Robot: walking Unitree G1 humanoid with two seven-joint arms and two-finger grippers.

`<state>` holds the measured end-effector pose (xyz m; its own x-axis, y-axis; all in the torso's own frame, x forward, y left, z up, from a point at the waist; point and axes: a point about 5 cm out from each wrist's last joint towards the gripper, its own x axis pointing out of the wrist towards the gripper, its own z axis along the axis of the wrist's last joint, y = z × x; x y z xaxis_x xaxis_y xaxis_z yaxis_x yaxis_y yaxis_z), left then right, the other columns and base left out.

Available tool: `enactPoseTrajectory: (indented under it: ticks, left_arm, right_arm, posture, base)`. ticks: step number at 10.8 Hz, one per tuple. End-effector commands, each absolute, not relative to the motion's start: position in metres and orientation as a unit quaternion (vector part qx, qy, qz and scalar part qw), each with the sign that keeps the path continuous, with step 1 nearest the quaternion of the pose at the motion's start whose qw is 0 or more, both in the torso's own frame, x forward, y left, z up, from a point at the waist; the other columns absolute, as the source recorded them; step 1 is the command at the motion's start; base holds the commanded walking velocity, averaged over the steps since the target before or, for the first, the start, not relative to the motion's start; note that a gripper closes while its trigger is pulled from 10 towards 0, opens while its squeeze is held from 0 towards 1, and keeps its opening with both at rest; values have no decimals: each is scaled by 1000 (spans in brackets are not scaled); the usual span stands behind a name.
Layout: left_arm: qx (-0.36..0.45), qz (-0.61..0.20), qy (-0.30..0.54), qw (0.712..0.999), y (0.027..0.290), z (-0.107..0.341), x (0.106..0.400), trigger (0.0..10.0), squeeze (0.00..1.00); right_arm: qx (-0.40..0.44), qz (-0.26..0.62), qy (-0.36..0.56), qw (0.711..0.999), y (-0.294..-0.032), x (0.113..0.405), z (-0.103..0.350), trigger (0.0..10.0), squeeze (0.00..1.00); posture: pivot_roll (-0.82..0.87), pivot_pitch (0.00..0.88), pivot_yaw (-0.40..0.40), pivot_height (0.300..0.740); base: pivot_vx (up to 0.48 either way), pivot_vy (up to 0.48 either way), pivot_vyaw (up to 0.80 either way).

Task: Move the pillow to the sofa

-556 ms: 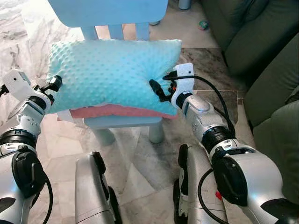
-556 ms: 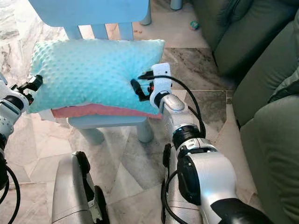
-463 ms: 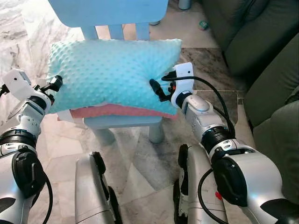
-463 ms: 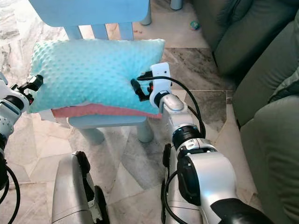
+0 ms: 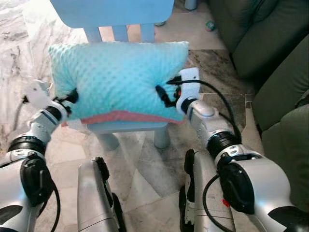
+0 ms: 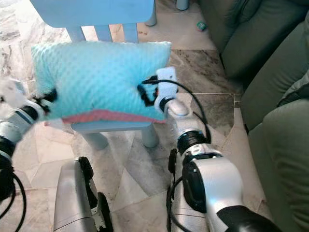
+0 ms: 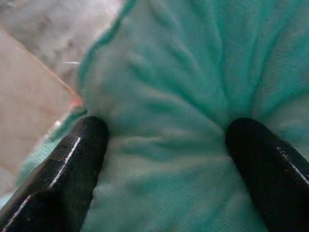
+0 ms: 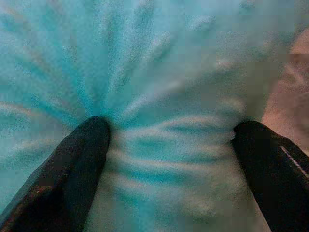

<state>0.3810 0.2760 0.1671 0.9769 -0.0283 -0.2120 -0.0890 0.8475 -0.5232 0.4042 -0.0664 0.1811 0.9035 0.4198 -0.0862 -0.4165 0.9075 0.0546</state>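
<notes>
A turquoise dotted pillow [image 5: 116, 77] with a pink underside [image 5: 120, 116] lies on the seat of a light blue child's chair [image 5: 128, 127]. My left gripper [image 5: 72, 95] pushes into the pillow's left end, and its open black fingers [image 7: 63, 169] dent the fabric [image 7: 169, 121]. My right gripper [image 5: 161, 94] presses against the pillow's right end, also open, and the cloth [image 8: 164, 96] puckers around its fingertips [image 8: 72, 164]. The pillow is squeezed between the two grippers. A dark green sofa [image 5: 260, 38] stands to the right.
The chair's back [image 5: 111, 9] rises behind the pillow. The floor is marble tile [image 5: 145, 164], with a small object [image 5: 210, 25] near the sofa's base. My own legs [image 5: 96, 193] show at the bottom. A sofa arm [image 5: 289, 145] sits close on my right.
My left gripper has moved inward and pushed the pillow's left end in, so the pillow looks narrower. The right gripper has stayed pressed on the right end.
</notes>
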Motion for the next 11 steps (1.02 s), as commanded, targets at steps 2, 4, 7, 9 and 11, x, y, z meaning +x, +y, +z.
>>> enactPoseTrajectory:
  ticks: [2,4,7,9,11]
  left_arm:
    - [-267,-33,151,951,258,151,380,10000,0]
    - [-260,-47,166,950,249,147,381,10000,0]
    - [-295,-55,158,941,247,145,379,0,0]
    - [-309,-42,155,937,255,141,375,0,0]
    - [-302,-35,158,940,260,137,372,0,0]
  right_arm:
    - [47,258,93,961,-42,393,162,10000,0]
    - [77,275,112,952,-34,388,155,10000,0]
    - [111,282,118,945,-30,385,151,0,0]
    - [112,283,118,945,-31,385,150,0,0]
    - [114,284,118,945,-34,385,148,0,0]
  posture:
    - [-47,428,23,485]
    - [-52,428,25,485]
    - [-52,432,26,485]
    - [-51,434,24,485]
    - [-53,435,24,485]
  base:
    - [0,0,0]
    - [0,0,0]
    - [0,0,0]
    - [0,0,0]
    - [0,0,0]
